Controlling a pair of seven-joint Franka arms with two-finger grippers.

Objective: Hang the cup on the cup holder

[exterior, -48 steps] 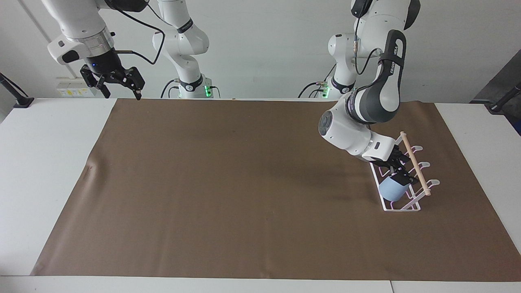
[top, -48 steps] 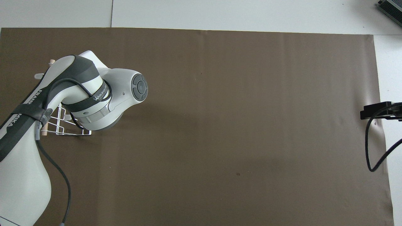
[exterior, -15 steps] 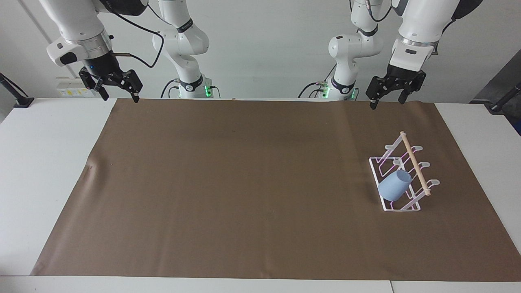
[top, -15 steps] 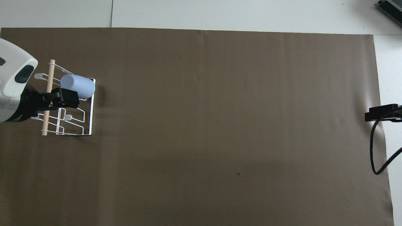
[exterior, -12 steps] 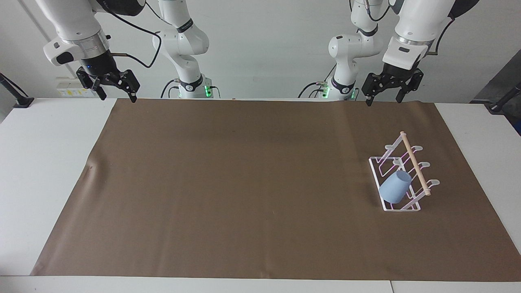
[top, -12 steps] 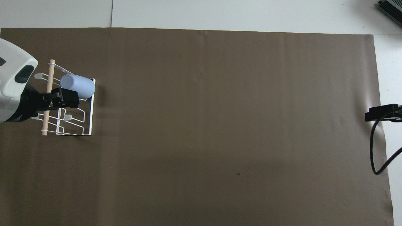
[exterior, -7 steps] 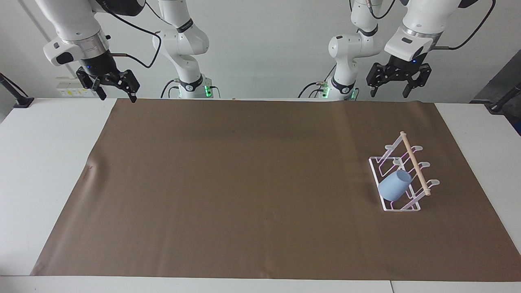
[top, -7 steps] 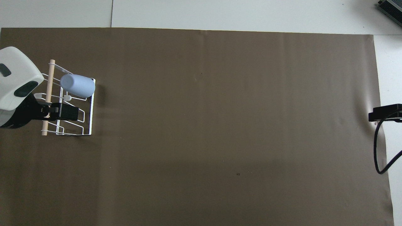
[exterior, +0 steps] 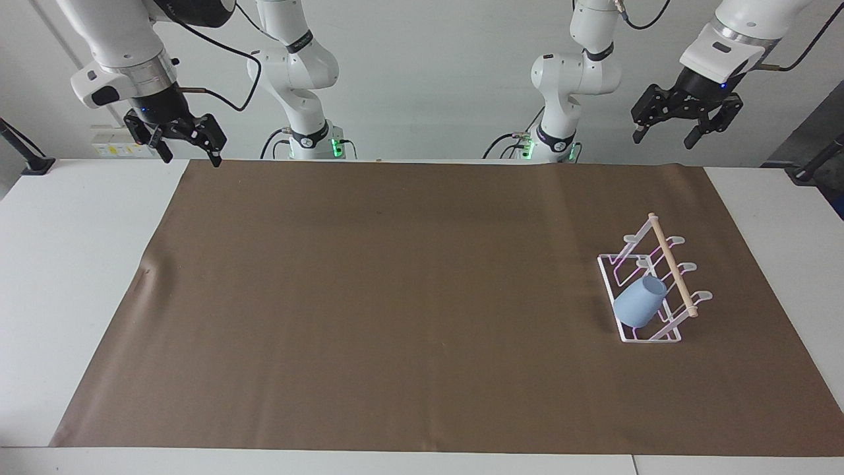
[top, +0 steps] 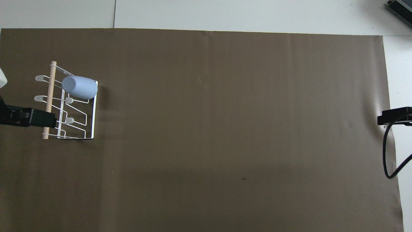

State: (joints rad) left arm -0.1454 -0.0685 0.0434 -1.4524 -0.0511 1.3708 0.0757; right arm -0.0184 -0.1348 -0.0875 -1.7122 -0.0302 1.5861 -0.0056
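The light-blue cup point(exterior: 637, 308) hangs tilted on a prong of the white wire cup holder point(exterior: 610, 280), at the rack's end farther from the robots, its bottom toward the wooden dowel point(exterior: 671, 264). It also shows in the overhead view point(top: 79, 87), on the cup holder point(top: 94, 111). My left gripper point(exterior: 662, 140) is open and empty, raised high over the left arm's end of the table; in the overhead view point(top: 38, 118) it overlaps the dowel's near end. My right gripper point(exterior: 191, 157) is open and empty, and waits high over the right arm's end point(top: 394, 116).
A brown mat point(exterior: 395, 297) covers most of the white table point(exterior: 66, 264). The cup holder stands on the mat toward the left arm's end. A black cable point(top: 386, 154) hangs from the right gripper.
My left gripper has let go of the cup, risen off the rack and swung up and outward toward its own end of the table. The cup stays on its prong. The right arm barely moved.
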